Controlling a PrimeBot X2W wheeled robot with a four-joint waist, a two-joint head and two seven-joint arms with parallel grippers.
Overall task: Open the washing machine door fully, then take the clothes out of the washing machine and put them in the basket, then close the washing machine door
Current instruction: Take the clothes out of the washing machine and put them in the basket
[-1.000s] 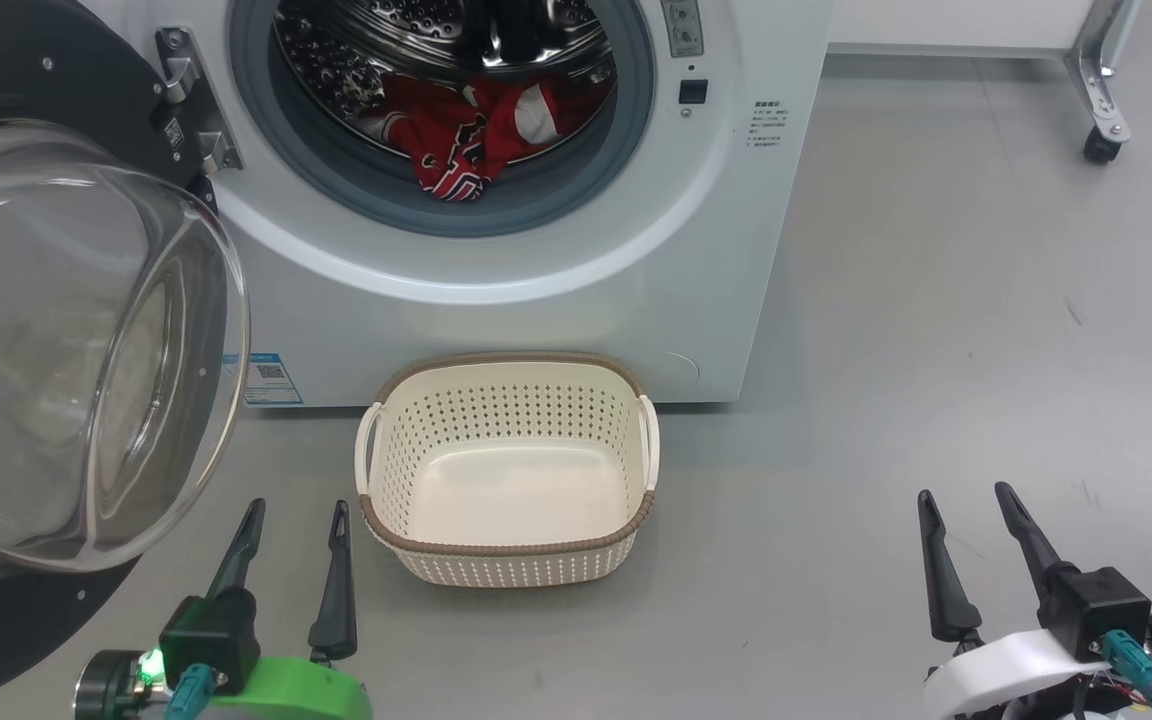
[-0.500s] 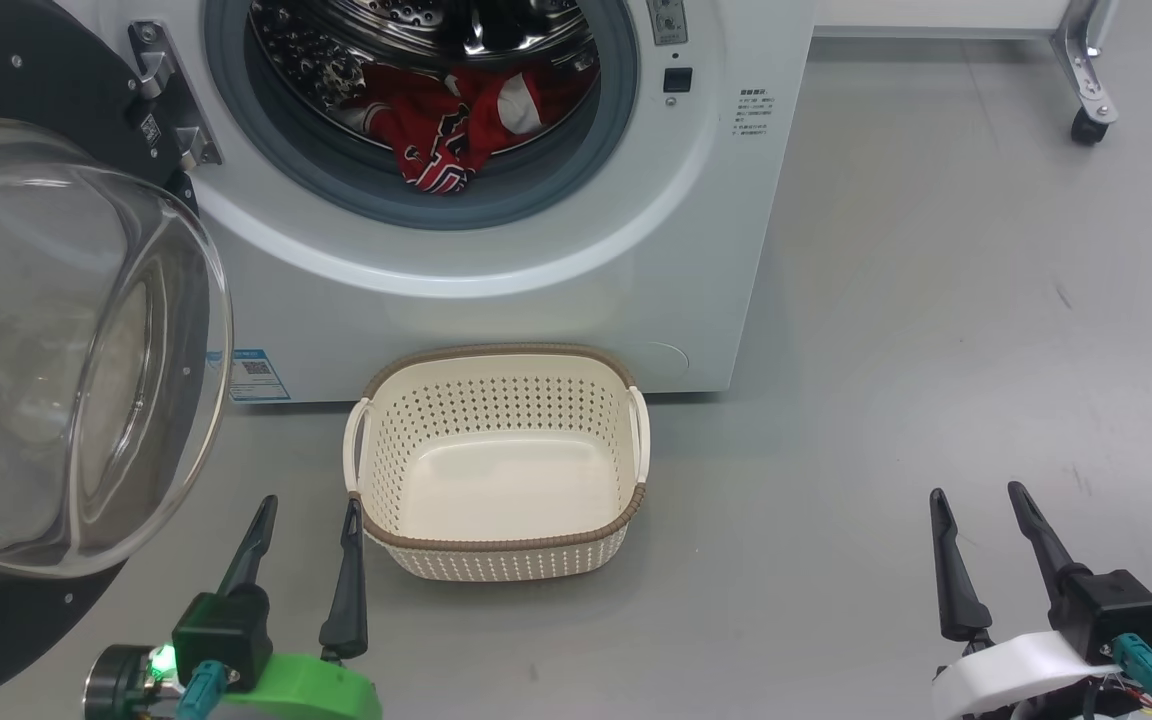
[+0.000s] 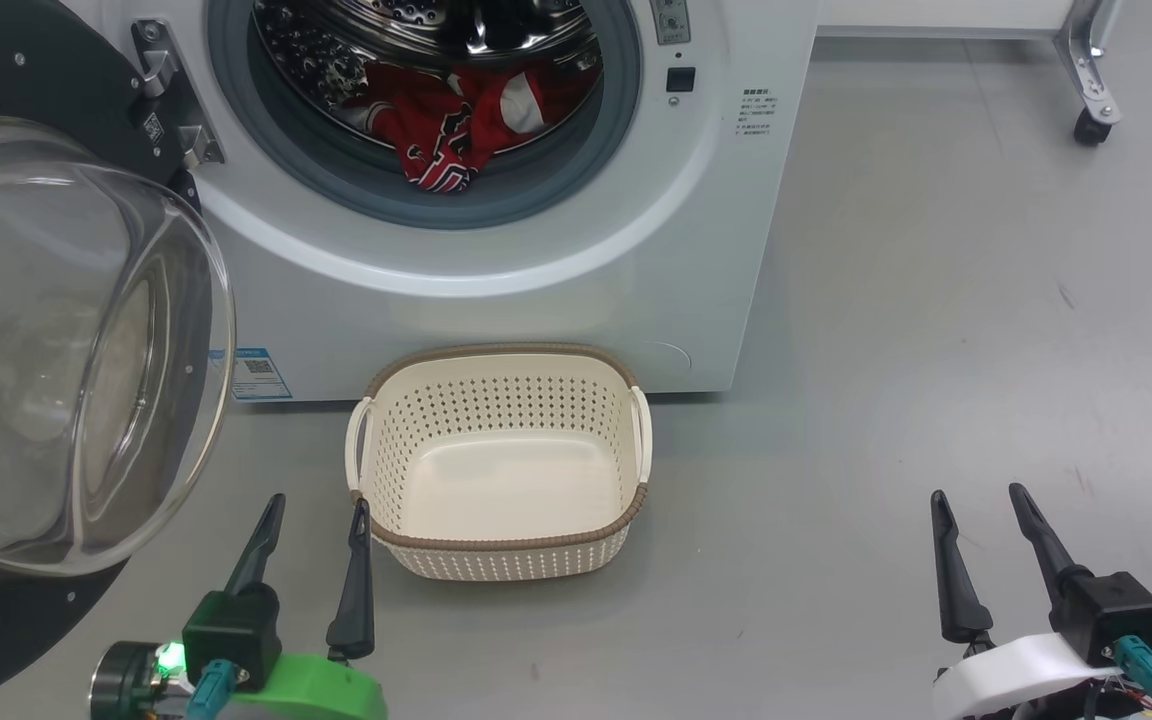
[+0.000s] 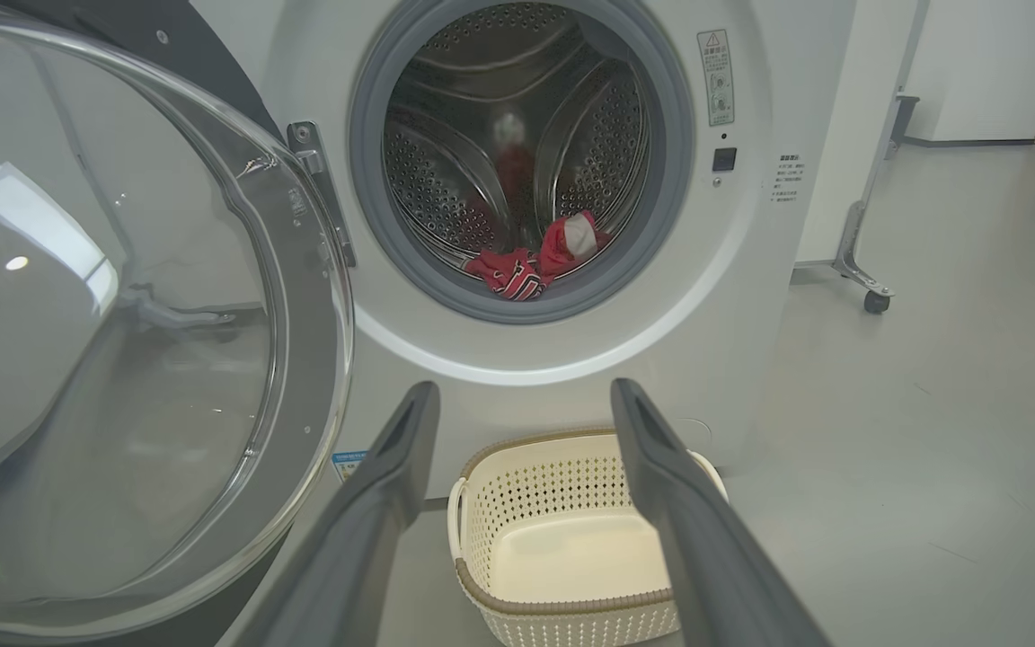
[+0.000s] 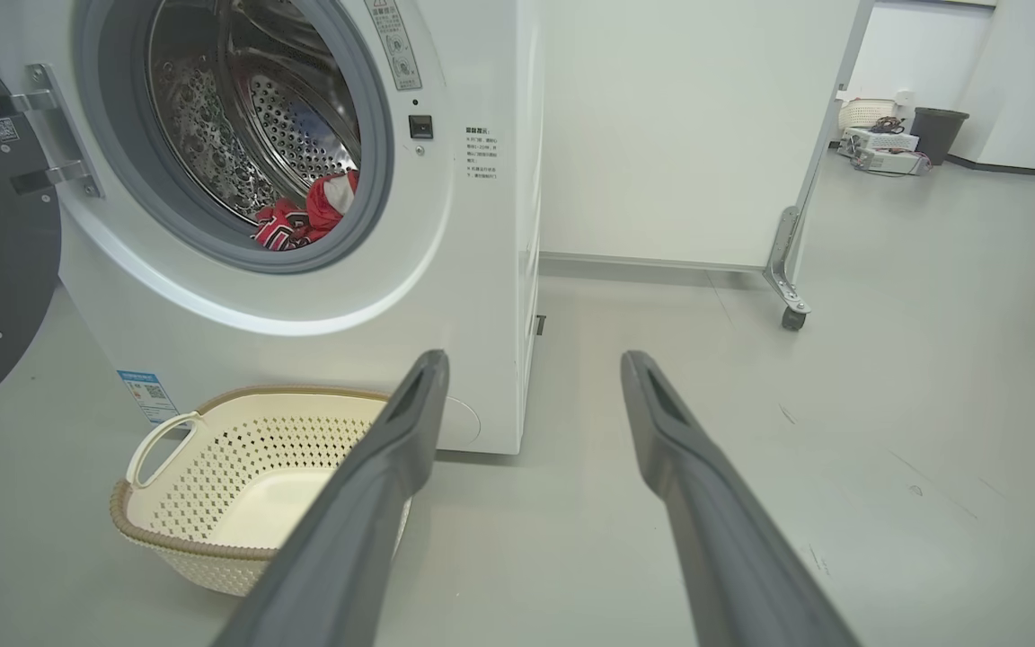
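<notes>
1. Locate the clothes (image 3: 446,130). They are a red heap with white and black marks at the bottom of the drum (image 3: 336,60), and one fold droops onto the grey seal. The lettering is too small to read, and the drum's depth hides the back of the heap.
2. Check the washing machine (image 3: 536,300). The upper edge of the head view cuts off its top.
3. Check the door (image 3: 66,350). It stands swung wide on its hinge (image 3: 171,95) at the machine's left. The picture edge cuts off its outer side, and its glass bowl covers part of the blue label (image 3: 254,372).
4. Find the basket (image 3: 506,545) on the floor (image 3: 936,300), just in front of the machine and below the opening. Its cream bottom shows bare.
5. Inspect the left gripper (image 3: 321,500). Its fingers are parted and hold nothing. One fingertip lies just beside the basket's near corner, and you cannot tell whether they touch.
6. Inspect the right gripper (image 3: 976,490). Its fingers are parted and hold nothing, well apart from the basket. The bottom edge cuts off its wrist.
</notes>
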